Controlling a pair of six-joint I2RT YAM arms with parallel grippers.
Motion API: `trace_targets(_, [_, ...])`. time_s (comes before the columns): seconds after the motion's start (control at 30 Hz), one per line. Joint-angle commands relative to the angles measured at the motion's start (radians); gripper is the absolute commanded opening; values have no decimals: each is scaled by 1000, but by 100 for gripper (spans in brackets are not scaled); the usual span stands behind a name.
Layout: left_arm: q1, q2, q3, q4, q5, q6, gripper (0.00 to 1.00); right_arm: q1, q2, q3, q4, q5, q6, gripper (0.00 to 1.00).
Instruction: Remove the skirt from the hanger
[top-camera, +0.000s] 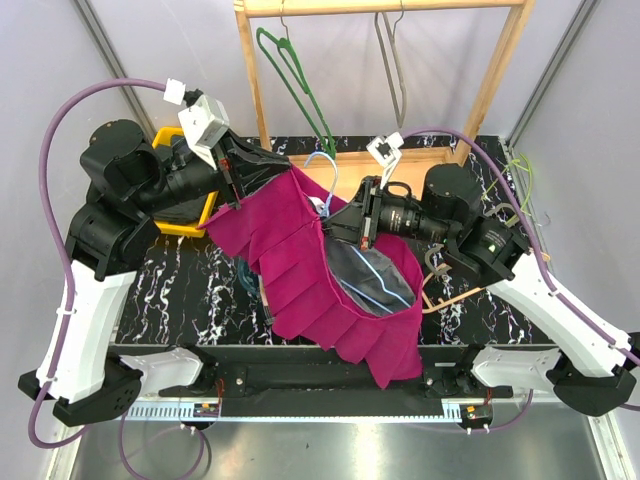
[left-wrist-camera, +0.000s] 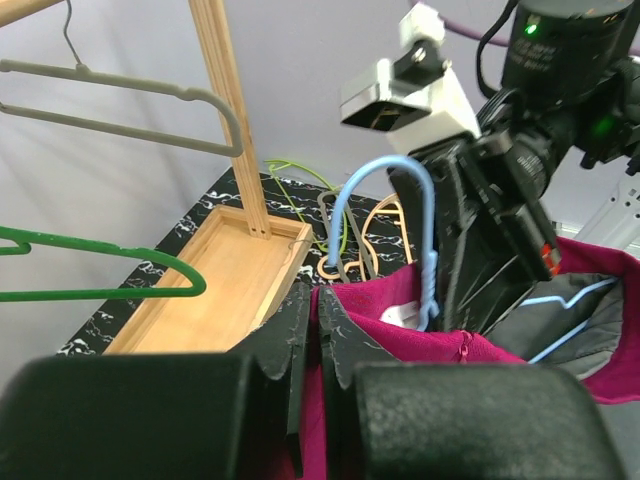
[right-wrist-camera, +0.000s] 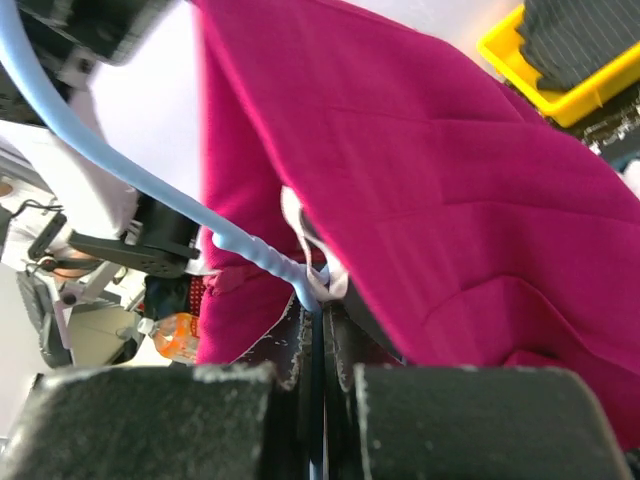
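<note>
Yellow bin (top-camera: 185, 226) sits at the rear left of the table (top-camera: 180, 300), mostly hidden behind the left arm; the right wrist cam shows a dark pinstriped cloth (right-wrist-camera: 585, 35) lying in it. Wooden tray (left-wrist-camera: 220, 290) at the back carries the rack's uprights, w/ a green hanger (top-camera: 295, 75) and a grey hanger (top-camera: 395, 60) hung from the rail above. The skirt (top-camera: 300, 270) is magenta and pleated, stretched between the two arms over the middle of the table. Its waist is held up and its hem droops toward the front edge, the lowest corner hanging past it. The waist gapes open on the right side, showing grey lining inside and thin light-blue lines that look like the arms of the blue hanger (top-camera: 335, 180). The hanger's hook pokes up above the waistband, approx. between the two wrists. A pink zip (left-wrist-camera: 465, 345) runs down near the waist. Left jaws are pinched together on the waistband edge (fabric sits right btwn the pads in the left wrist cam). Right jaws are clamped on the hanger's ribbed neck, where a white loop (right-wrist-camera: 300, 235) of the skirt wraps around it.
</note>
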Motion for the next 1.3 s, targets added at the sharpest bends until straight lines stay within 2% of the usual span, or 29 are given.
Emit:
trace_targets(0.0, [-6,-17,40,107,21,-15,7,4,-37,-25,1,53,-45,0])
trace_targets(0.13, [-6,-11,54,113,18,-15,8,4,-65,-64,24,171,-130,0])
trace_targets(0.23, [-5,-5,65,123,18,-51,8,6,-74,-119,134,220,-164,0])
trace_targets(0.4, [-3,-29,49,111,-11,-25,8,11,-201,-264,331,251,-240,0])
trace_targets(0.53, [-3,-37,35,111,-10,-25,9,9,-295,-317,334,153,-268,0])
trace_targets(0.7, [-3,-26,46,122,2,-45,10,11,-357,-392,316,-50,-170,0])
trace_targets(0.8, [-3,-26,52,123,4,-51,11,11,-411,-424,294,-69,-139,0])
trace_targets(0.9, [-3,-28,51,123,4,-51,11,9,-454,-404,195,-23,-170,0])
trace_targets(1.03, [-2,-29,43,125,6,-51,11,9,-441,-346,151,4,-199,0])
trace_targets(1.13, [-2,-37,22,123,12,-52,12,9,-393,-242,132,27,-249,0])
trace_targets(1.23, [-2,-57,-35,125,13,-45,12,9,-343,-52,25,102,-373,0])
trace_targets(1.27, [-2,-63,-46,122,13,-43,12,10,-330,-6,-15,213,-407,0])
